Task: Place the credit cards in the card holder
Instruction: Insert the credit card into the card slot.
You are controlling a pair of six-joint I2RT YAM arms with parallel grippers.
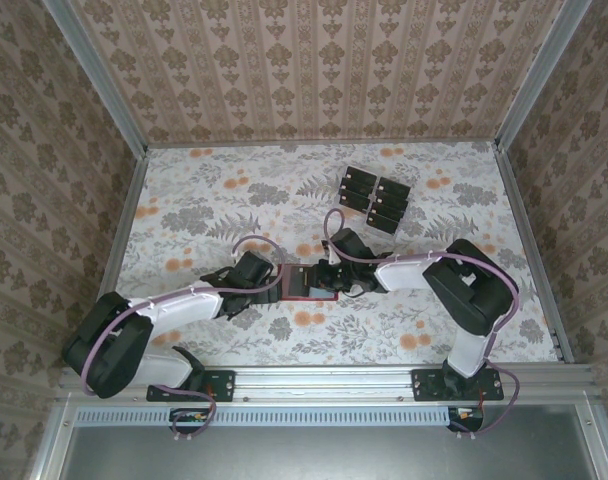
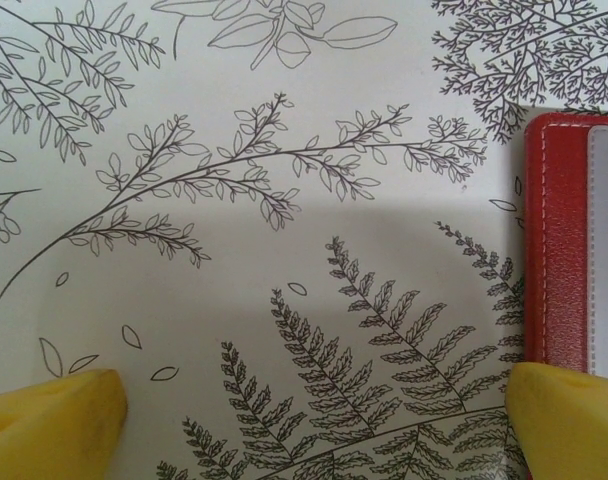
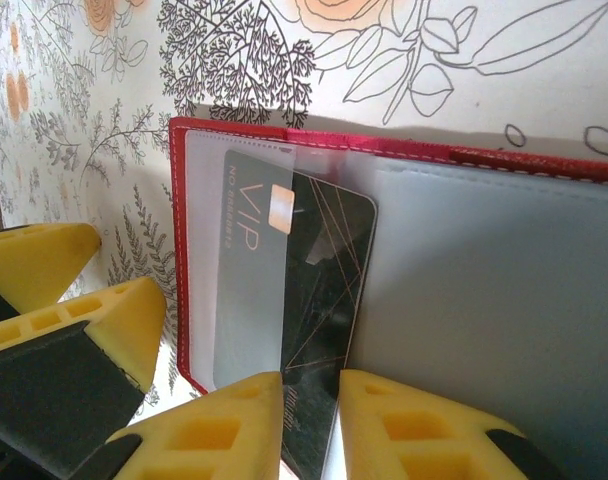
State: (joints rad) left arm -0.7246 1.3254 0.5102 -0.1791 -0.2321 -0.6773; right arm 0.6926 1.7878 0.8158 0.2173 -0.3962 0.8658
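Over floral tablecloth, my right gripper is closing on one credit card half into the red card holder, my left gripper spread empty, remaining cards lying far right.

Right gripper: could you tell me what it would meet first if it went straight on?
Probably the open card holder: the right gripper is closing on a credit card partly inside its pocket, and the holder lies just ahead.
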